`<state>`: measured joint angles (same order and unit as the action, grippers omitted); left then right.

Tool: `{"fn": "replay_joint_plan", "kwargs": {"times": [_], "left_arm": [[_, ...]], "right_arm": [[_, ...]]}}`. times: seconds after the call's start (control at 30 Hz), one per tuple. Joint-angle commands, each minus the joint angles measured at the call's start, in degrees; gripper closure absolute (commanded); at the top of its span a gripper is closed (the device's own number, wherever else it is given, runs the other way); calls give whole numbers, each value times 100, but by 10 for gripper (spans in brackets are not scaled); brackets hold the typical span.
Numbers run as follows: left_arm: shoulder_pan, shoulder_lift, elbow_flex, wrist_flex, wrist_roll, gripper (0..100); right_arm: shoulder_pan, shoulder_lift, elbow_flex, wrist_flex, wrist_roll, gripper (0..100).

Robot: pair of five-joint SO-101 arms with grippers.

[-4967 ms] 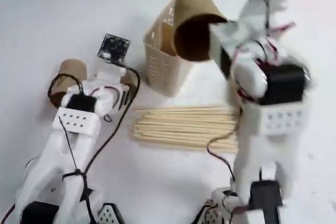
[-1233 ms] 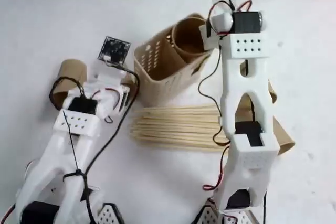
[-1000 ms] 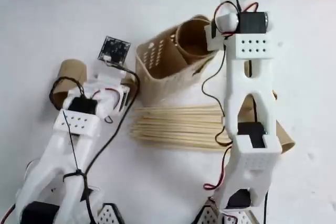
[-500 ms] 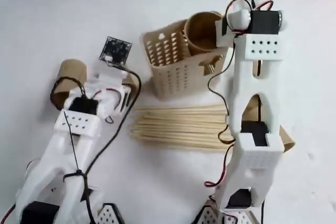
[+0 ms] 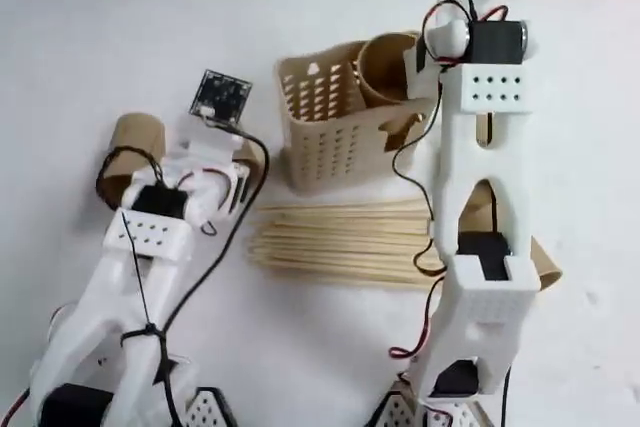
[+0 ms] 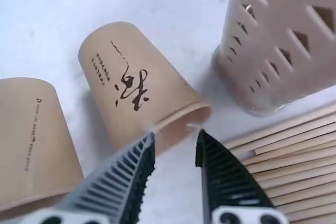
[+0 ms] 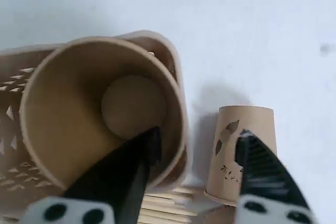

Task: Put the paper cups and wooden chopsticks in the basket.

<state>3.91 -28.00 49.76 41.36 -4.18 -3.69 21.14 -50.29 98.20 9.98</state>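
A beige slotted basket (image 5: 335,137) stands upright at the table's middle back. A brown paper cup (image 5: 385,65) sits mouth up inside it. My right gripper (image 7: 197,137) is open over the cup (image 7: 105,114), one finger inside it and one outside its rim. Two more cups lie on their sides at the left (image 6: 136,87) (image 6: 31,135). My left gripper (image 6: 176,137) is open just in front of the nearer cup's rim. Wooden chopsticks (image 5: 340,242) lie in a bundle between the arms. Another cup (image 5: 525,252) lies partly under the right arm (image 5: 478,97).
A small black circuit board (image 5: 218,95) on a cable is mounted on the left arm (image 5: 140,237). The white table (image 5: 90,47) has free room at the far left and in front of the chopsticks. The table's dark back edge runs behind the basket.
Five seconds ago the right gripper held the cup above the tilted basket. The cup now sits in it, the fingers are apart, and the basket has swung upright and to the right. The left arm kept still.
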Motion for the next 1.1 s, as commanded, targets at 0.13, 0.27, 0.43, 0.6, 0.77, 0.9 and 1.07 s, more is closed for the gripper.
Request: {"fn": "replay_joint_plan", "kwargs": {"times": [0.13, 0.27, 0.43, 0.6, 0.77, 0.9, 1.07], "left_arm": [[-295, -215, -615, -70, 53, 854], [-409, -215, -1064, 325, 35, 854], [-426, -215, -2145, 1530, -264, 854], [-831, -215, -2936, 2321, -413, 854], [-1341, -215, -3323, 3086, -1002, 854], [-1771, -215, -3587, 3692, -1503, 854], [-2360, -224, -3754, 4018, -2110, 854]], "right_arm": [[-92, -1200, -105, 22, 176, 733], [-66, -1640, 0, 48, 167, 735], [-40, -2431, 1046, 31, 185, 906], [-48, -3345, 1960, 31, 185, 973], [-57, -4462, 2989, 31, 193, 971], [-154, -5473, 4378, -22, 563, 971], [-136, -6985, 6409, -321, 1011, 971]]}}
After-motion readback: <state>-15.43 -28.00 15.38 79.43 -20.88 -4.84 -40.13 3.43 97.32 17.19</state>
